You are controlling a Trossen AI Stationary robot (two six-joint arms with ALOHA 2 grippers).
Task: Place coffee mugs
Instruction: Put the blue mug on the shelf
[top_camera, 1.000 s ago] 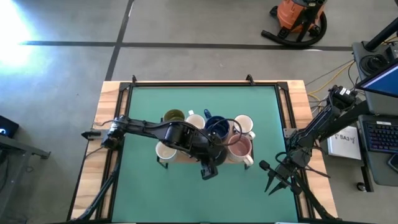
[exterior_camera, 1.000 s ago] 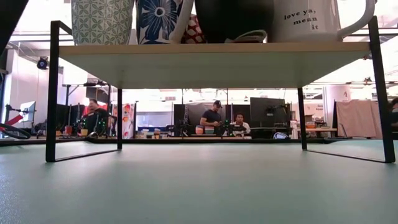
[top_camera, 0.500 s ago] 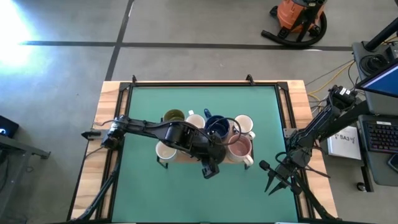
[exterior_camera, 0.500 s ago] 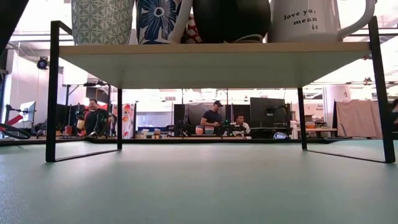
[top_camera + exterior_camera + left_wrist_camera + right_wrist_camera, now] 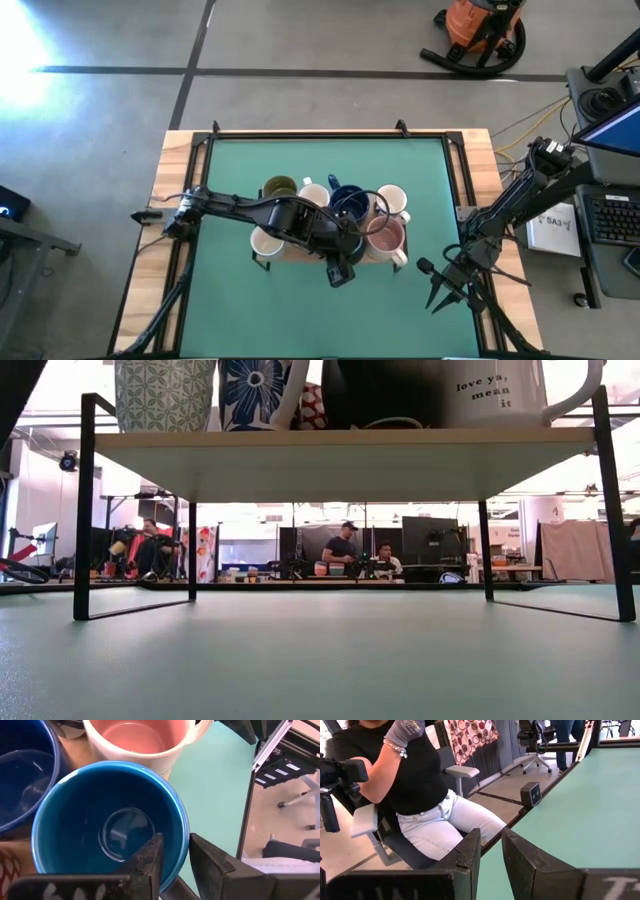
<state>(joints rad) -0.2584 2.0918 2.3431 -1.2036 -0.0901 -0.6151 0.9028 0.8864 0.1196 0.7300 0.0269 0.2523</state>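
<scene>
A black-framed wooden rack stands mid-table with several mugs on its board. My left gripper reaches from the table's left to the rack's near side and is opening on a dark blue mug. That mug stands between a blue-flowered mug and a white lettered, pink-inside mug. A navy mug is beside it. My right gripper waits by the table's right edge, slightly open, touching nothing. My left gripper straddles the blue mug's rim on the side toward the table's near edge. One finger is inside the cup and the other outside the wall, coming from above and pointing down. The mug is upright, its base at the rack's board.
Farther back on the rack stand an olive-inside mug, white mugs and a navy one; a cream mug is at the near left. Green mat lies open around the rack. A seated person is beyond the table's edge.
My left gripper has edged slightly toward the table's right and the rack, now opening on the mug. In the low view the dark blue mug has shifted right, toward the lettered mug; its underside looked rounded and tipped before and now sits level at the board.
</scene>
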